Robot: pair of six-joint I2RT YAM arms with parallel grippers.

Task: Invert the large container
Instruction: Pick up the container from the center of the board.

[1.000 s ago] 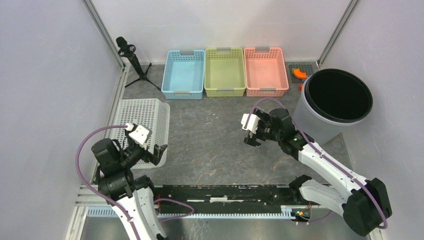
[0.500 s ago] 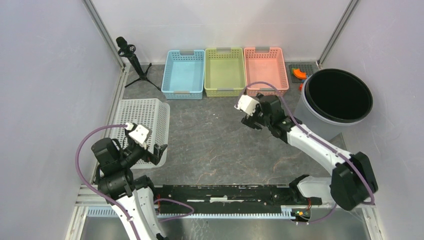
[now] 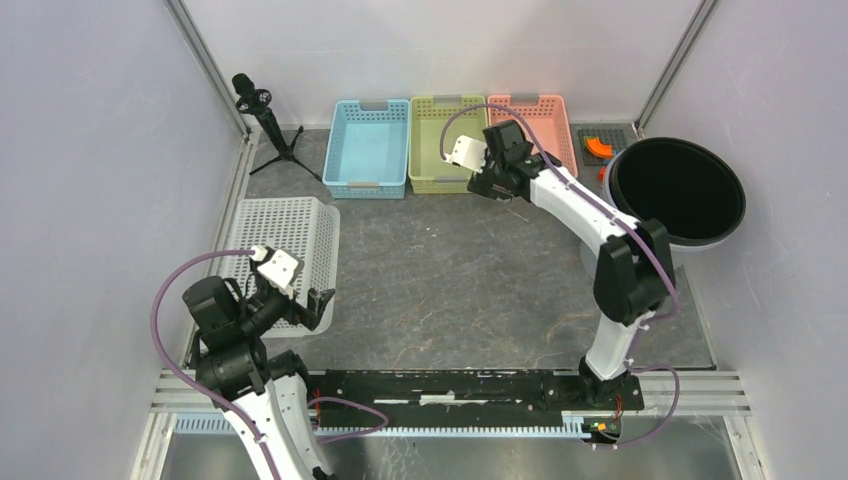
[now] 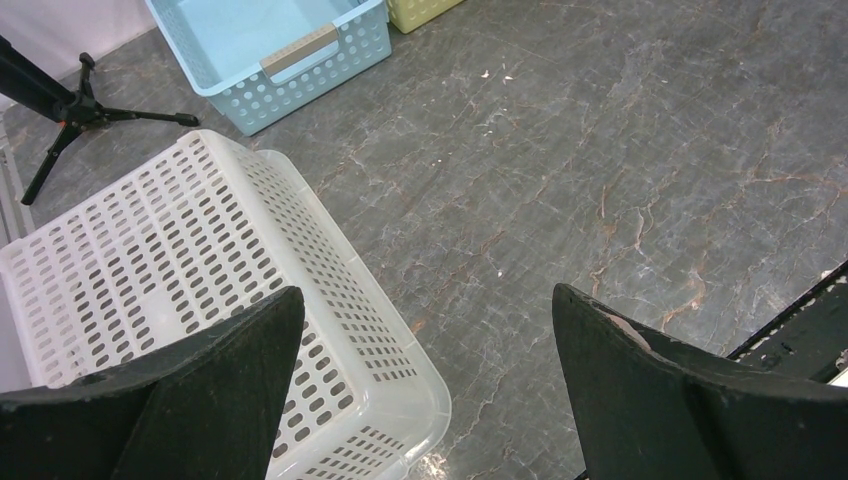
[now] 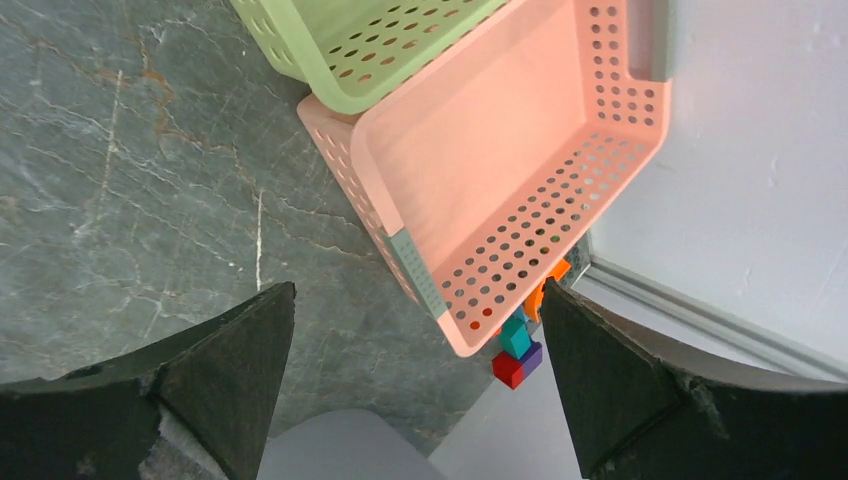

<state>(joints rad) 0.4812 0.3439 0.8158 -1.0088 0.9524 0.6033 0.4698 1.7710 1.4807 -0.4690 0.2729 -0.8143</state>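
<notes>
top: large container (image 3: pixel 680 190) upright at far right, beside pink basket (image 3: pixel 530 140); right gripper (image 3: pixel 492 186) hangs left of it, well apart | left wrist: left gripper (image 4: pixel 428 295) jaws apart, empty, by white basket (image 4: pixel 150 300) | right wrist: jaws apart, empty | handling: likely light, stiff, smooth plastic; pinch the rim

Dark grey marble-look tabletop (image 3: pixel 440 280) is boxed in by plain pale lilac walls (image 3: pixel 90 150), with slanted silver metal posts (image 3: pixel 205 62) seen at upper left and upper right.
</notes>
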